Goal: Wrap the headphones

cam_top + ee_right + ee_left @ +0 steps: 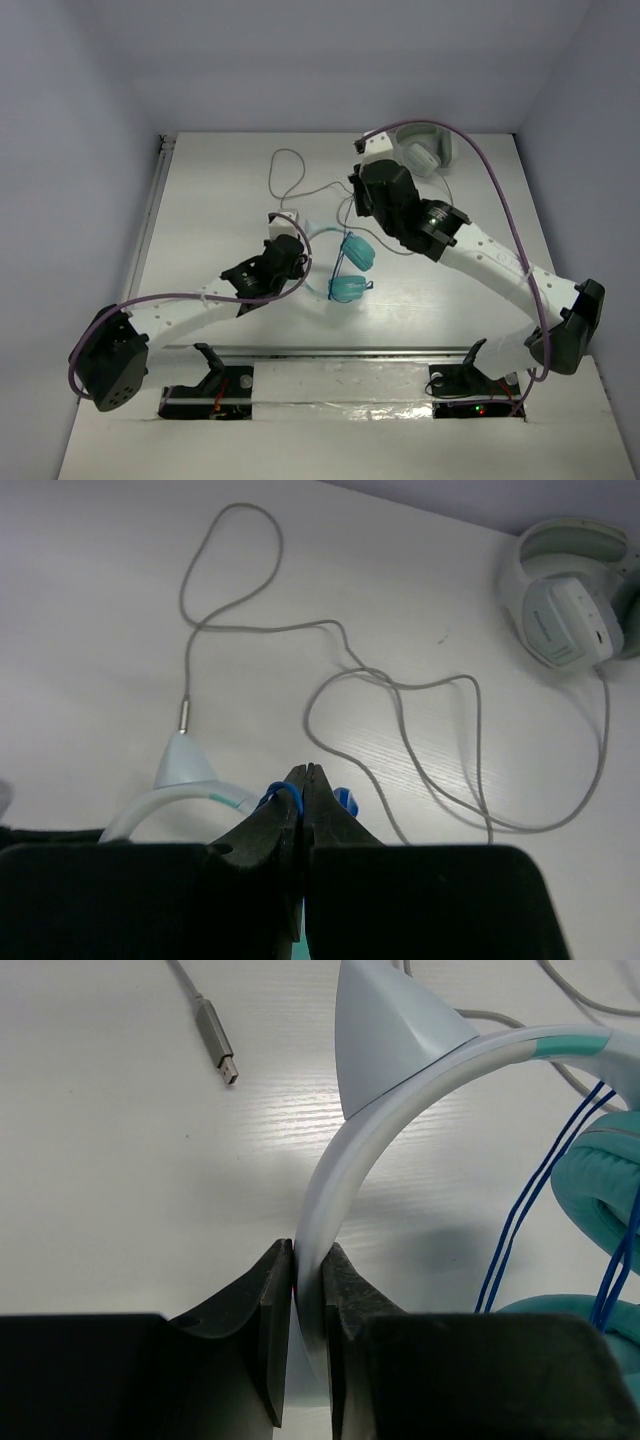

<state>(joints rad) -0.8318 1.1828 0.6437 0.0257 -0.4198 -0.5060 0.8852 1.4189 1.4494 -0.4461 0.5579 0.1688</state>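
The headphones lie mid-table with two teal ear cups (352, 265) and a white headband (400, 1085) that carries a pale cat-ear piece (385, 1030). My left gripper (308, 1260) is shut on the headband. Thin blue cable (535, 1195) runs beside the ear cups (600, 1185). My right gripper (303, 777) is shut on a loop of the blue cable (283, 792), high above the headband (170, 805). In the top view the right gripper (357, 210) sits just behind the ear cups and the left gripper (291, 240) at their left.
Grey-white headphones (425, 150) rest at the back right, also in the right wrist view (565, 605). Their grey cable (400, 705) loops across the far table and ends in a plug (215, 1040) near the left gripper.
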